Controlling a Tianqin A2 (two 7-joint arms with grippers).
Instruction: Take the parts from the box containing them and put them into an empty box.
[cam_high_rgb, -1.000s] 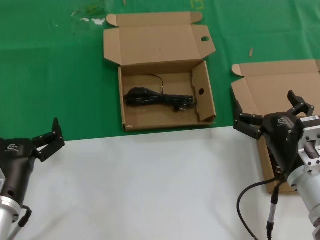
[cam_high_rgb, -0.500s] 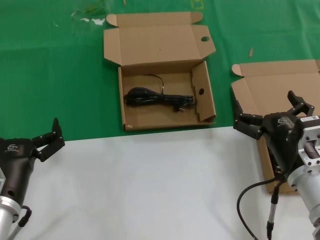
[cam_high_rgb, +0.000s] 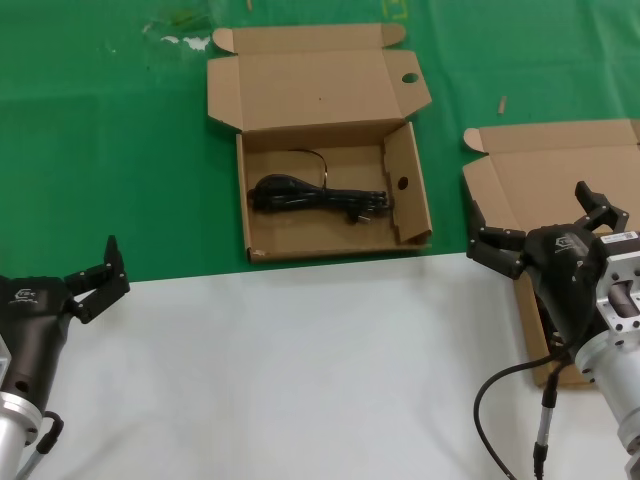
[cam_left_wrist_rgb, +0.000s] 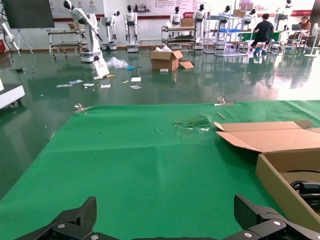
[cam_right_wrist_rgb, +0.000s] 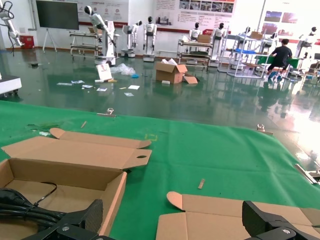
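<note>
A coiled black power cord (cam_high_rgb: 315, 196) lies inside the brown box (cam_high_rgb: 243, 190) whose lid tab has a round hole, at the middle back on the green cloth. A second brown box, with plain rounded lid ears (cam_high_rgb: 560, 165), sits at the right. Its inside is hidden behind my right gripper (cam_high_rgb: 535, 222), which hovers open over its near-left part, holding nothing. My left gripper (cam_high_rgb: 95, 280) is open and empty at the near left, well apart from both boxes. The right wrist view shows the cord (cam_right_wrist_rgb: 20, 207) and the plain-eared lid (cam_right_wrist_rgb: 220, 215).
A white sheet (cam_high_rgb: 300, 380) covers the near half of the table and the green cloth (cam_high_rgb: 100, 150) the far half. Small scraps (cam_high_rgb: 180, 40) lie at the back left. My right arm's black cable (cam_high_rgb: 500, 400) loops over the white sheet.
</note>
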